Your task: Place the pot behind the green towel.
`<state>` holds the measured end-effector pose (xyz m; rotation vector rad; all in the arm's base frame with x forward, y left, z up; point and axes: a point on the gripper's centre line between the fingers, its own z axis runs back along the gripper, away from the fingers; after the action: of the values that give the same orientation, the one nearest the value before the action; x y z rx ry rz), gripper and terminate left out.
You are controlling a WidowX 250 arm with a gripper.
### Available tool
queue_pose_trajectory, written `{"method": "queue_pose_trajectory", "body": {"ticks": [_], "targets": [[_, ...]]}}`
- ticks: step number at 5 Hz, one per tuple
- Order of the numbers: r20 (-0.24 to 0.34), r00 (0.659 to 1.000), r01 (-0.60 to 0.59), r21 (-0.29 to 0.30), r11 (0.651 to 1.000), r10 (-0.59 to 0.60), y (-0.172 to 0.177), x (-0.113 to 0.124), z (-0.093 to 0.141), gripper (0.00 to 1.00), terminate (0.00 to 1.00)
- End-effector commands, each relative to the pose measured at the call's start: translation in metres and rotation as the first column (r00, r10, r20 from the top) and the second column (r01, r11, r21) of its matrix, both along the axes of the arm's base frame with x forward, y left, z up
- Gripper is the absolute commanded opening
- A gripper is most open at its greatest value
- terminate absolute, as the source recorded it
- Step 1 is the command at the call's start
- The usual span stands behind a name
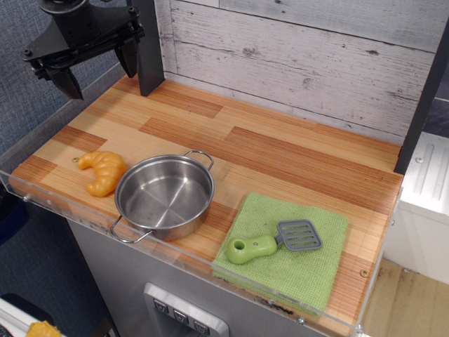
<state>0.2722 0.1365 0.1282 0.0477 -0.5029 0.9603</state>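
While raised, fingers [128, 56] spread wide, empty.

Your black two-fingered metal tool [98, 67] hangs in the air above the far left corner of the counter, well clear of its surface. You see it only from the wrist mount down; the arm behind it is cut off by the top edge of the view. The two dark, wedge-shaped fingers [68, 83] point downward and slightly toward the left edge of the counter, spread wide apart with nothing between them. The black bracket carrying them sits tilted, its left end lower than its right. Nothing touches the fingers at any point.
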Motion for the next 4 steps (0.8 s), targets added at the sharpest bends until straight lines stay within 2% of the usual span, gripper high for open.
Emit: {"method": "queue_pose_trajectory", "body": {"ticks": [1,3,4], "targets": [[0.000,1.000,0.000,0.000,1.000,0.000,0.000,0.000,0.000,1.00,0.00],[0.010,1.000,0.025,-0.001,1.000,-0.025,-0.034,-0.001,-0.005,1.00,0.00],[-0.011,0.997,0.070,-0.011,0.997,-0.070,-0.045,-0.006,-0.011,1.00,0.00]]}}
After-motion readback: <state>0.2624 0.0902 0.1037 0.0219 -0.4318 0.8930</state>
